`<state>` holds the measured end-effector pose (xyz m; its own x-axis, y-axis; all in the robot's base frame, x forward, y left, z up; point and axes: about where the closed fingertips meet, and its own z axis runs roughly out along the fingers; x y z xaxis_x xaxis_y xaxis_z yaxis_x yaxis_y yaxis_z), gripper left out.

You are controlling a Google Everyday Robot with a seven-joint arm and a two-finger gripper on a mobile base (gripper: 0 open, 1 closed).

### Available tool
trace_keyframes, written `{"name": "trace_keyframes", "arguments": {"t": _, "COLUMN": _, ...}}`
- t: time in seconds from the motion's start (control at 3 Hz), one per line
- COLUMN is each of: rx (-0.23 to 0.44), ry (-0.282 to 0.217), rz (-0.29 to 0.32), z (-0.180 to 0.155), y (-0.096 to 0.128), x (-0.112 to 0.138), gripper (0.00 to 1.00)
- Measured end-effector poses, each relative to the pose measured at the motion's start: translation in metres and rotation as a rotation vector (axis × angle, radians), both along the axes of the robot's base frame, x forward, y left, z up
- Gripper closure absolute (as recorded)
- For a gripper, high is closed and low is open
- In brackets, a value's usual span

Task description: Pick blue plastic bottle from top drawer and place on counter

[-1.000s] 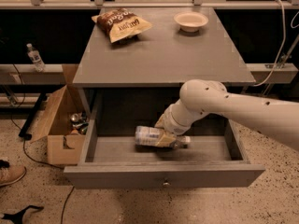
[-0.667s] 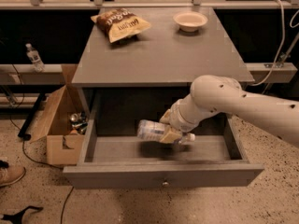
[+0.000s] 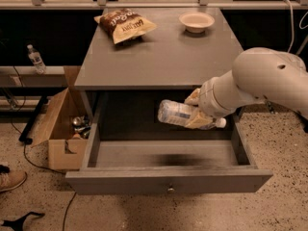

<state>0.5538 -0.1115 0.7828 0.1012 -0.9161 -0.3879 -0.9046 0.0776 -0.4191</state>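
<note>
The gripper (image 3: 195, 111) hangs over the open drawer (image 3: 168, 181), just under the front edge of the counter (image 3: 163, 57), its tan jaws clenched around the bottle (image 3: 174, 113) near the neck end. The bottle lies almost level between the jaws, long axis running left to right. Its base sticks out to the left of them and its white cap (image 3: 220, 123) pokes out to the right, tipped slightly down. A second ago it sat low, close to the drawer floor; now it is lifted clear, with a dark patch on the floor beneath the jaws. The bottle is clear, ribbed plastic with a pale blue-and-white label. The drawer and counter are flat, matte grey. Far beyond the jaws, on the counter, sit a crinkled chip bag (image 3: 124, 24) and a round, pale bowl (image 3: 196, 20).
</note>
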Motion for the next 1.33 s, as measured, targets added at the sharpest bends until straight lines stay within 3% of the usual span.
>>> {"name": "trace_keyframes", "arguments": {"t": 0.33, "rx": 0.0, "ry": 0.0, "rz": 0.0, "z": 0.0, "y": 0.0, "x": 0.0, "gripper": 1.0}}
{"name": "trace_keyframes", "arguments": {"t": 0.67, "rx": 0.003, "ry": -0.041, "rz": -0.016, "z": 0.02, "y": -0.016, "x": 0.003, "gripper": 1.0}}
{"name": "trace_keyframes", "arguments": {"t": 1.0, "rx": 0.006, "ry": -0.098, "rz": -0.058, "z": 0.056, "y": -0.053, "x": 0.013, "gripper": 1.0}}
{"name": "trace_keyframes", "arguments": {"t": 1.33, "rx": -0.001, "ry": -0.122, "rz": -0.114, "z": 0.085, "y": -0.075, "x": 0.04, "gripper": 1.0}}
